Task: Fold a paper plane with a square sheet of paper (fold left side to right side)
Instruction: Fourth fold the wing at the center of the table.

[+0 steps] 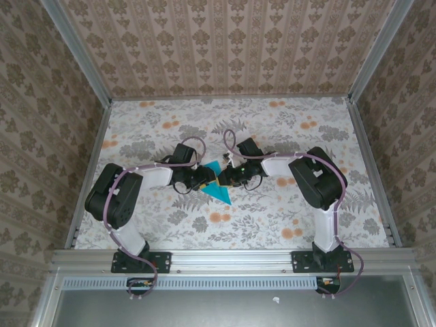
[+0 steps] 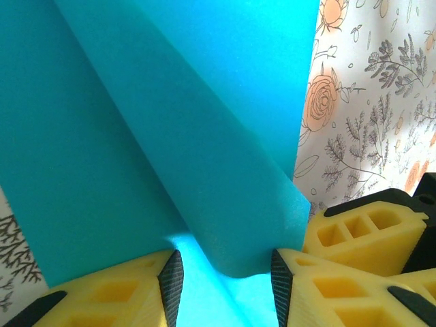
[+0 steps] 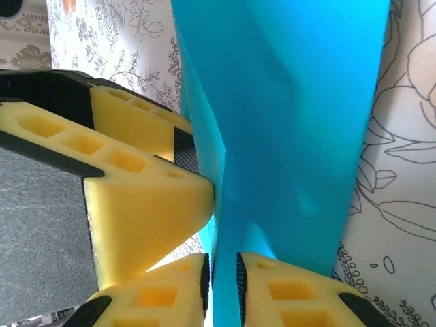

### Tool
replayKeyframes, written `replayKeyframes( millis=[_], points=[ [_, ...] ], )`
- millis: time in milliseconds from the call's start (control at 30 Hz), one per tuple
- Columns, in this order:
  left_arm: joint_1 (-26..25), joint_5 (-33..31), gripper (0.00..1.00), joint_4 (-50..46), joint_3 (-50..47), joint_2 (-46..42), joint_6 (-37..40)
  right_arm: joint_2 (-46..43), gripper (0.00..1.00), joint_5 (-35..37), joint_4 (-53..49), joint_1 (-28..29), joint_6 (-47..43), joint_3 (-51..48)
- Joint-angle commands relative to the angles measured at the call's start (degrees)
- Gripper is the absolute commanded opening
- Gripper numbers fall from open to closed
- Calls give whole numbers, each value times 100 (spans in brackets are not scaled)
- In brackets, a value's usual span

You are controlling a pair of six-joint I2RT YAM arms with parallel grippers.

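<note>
**Mid-fold at the counter's centre:** A thin, bright cyan-blue paper sheet (image 1: 219, 191), already narrowed to a point at its near end, is seen at the middle of the floral-patterned counter (image 1: 286, 225), where the two black robot arms meet.

The right claw (image 3: 221, 272) is partly open around a raised layer of the sheet (image 3: 293, 102), and the paper is not yet pinched between its dark pads. The left claw (image 2: 225, 272) is spread. Its yellow fingers (image 2: 109, 300) straddle a soft, rounded fold of the sheet (image 2: 136, 136) that has not been flattened.

The left-to-right fold is judged to be under way, with no sharp crease set. For a clean result, the right claw should first be closed on the paper as a firm anchor. The loose left layer should be carried across until the edges line up, and only then should the bulge be pressed flat. Tugging is best avoided, since paper this thin could be torn or slipped out of line.
</note>
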Motion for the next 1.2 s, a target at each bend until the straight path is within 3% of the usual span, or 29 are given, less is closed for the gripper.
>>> replayKeyframes(
  millis=[0, 200, 433, 1167],
  points=[
    [-36, -220, 43, -437, 47, 123, 96, 99, 21, -253, 253, 50, 138, 27],
    [-36, -219, 43, -453, 61, 119, 109, 136, 17, -229, 221, 59, 165, 63],
    [-37, -227, 43, -455, 39, 85, 109, 64, 3, -26, 24, 53, 61, 72],
    [-36, -228, 45, -454, -13, 57, 118, -101, 3, 633, -449, -73, -101, 73]
  ],
)
